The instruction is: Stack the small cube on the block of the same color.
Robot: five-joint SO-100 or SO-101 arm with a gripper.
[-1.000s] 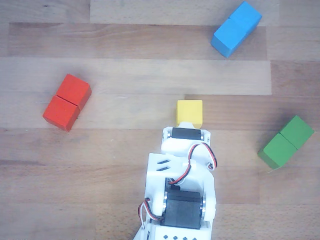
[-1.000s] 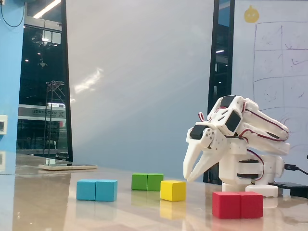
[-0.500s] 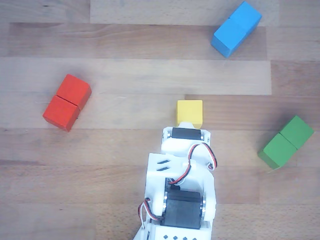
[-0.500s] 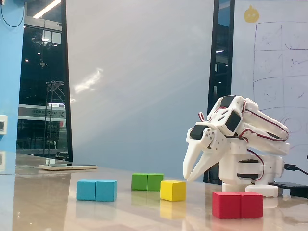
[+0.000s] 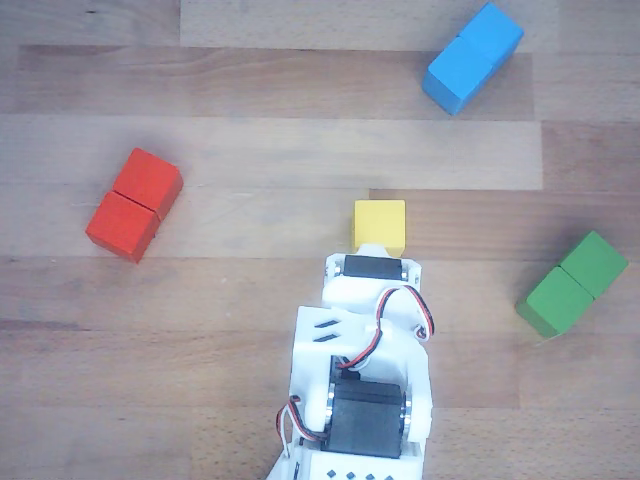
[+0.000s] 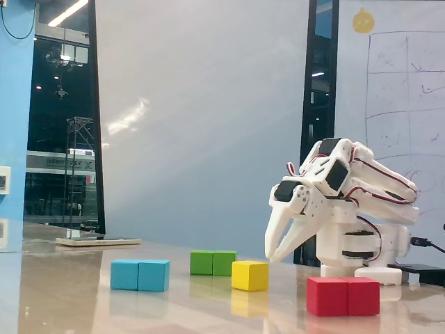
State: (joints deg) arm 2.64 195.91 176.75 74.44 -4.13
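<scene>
From my remote station, the other view shows the wooden tabletop (image 5: 250,90), pale planks with grain running left to right. The fixed view shows its glossy surface (image 6: 83,292) across the bottom. Behind it, I see a large pale panel (image 6: 201,118) filling the centre, with a soft glare streak. At far left is a dark window (image 6: 62,125) and a ceiling light strip (image 6: 67,12) reflected. At upper right stands a whiteboard (image 6: 403,90) with faint grid lines.

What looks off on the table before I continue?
The yellow cube has no yellow block to go on: only red, blue and green blocks show. Nothing looks tipped, spilled or damaged.
</scene>
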